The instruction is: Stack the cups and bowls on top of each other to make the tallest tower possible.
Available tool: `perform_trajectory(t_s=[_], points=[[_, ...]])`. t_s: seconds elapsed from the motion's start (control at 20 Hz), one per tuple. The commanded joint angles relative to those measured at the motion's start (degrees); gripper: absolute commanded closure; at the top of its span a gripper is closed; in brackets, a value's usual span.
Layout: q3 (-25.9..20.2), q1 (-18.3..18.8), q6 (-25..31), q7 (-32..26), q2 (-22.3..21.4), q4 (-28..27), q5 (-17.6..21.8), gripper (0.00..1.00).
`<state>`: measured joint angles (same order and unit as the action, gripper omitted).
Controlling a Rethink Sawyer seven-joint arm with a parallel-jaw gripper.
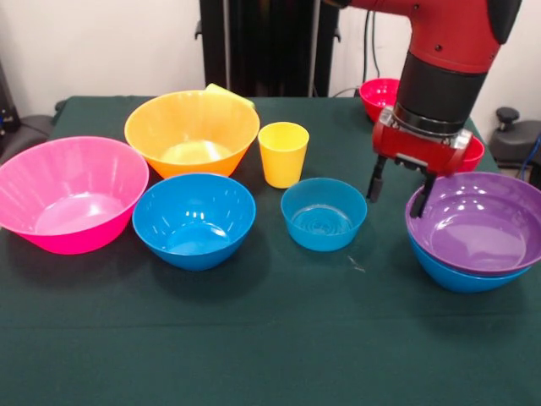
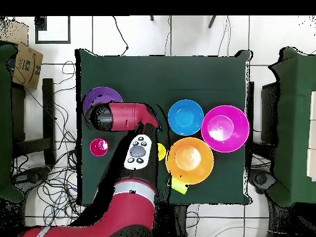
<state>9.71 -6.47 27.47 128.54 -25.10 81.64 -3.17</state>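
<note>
My gripper (image 1: 399, 188) is open and empty, its fingers pointing down just left of the purple bowl (image 1: 480, 222), with the right finger at the bowl's left rim. The purple bowl sits nested in a blue bowl (image 1: 461, 277) at the right. The yellow cup (image 1: 283, 154) stands upright mid-table. A small translucent blue bowl (image 1: 324, 215) sits in front of it, and a second blue bowl (image 1: 194, 220) is to the left of that. The orange bowl (image 1: 193, 131) and pink bowl (image 1: 72, 196) stand at the left. A small red bowl (image 1: 378, 95) is behind the arm.
A second red item (image 1: 475, 154) shows partly behind the gripper; I cannot tell whether it is a cup or a bowl. A yellow-green object (image 1: 228, 93) pokes out behind the orange bowl and also shows in the overhead view (image 2: 179, 185). The arm (image 2: 133, 151) hides the table's middle from overhead.
</note>
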Motion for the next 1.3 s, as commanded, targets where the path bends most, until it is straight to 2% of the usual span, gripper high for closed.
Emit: perform_trajectory(t_s=[0.05, 0.35, 1.3], points=[[-11.78, 3.6, -7.2, -3.54, 4.17, 4.88, 4.14, 0.0], [-14.46, 5.1, -8.02, -3.55, 3.53, 5.92, 4.62, 0.0], [-18.01, 7.17, -9.4, -2.51, 4.33, 5.53, 6.99, 0.0]])
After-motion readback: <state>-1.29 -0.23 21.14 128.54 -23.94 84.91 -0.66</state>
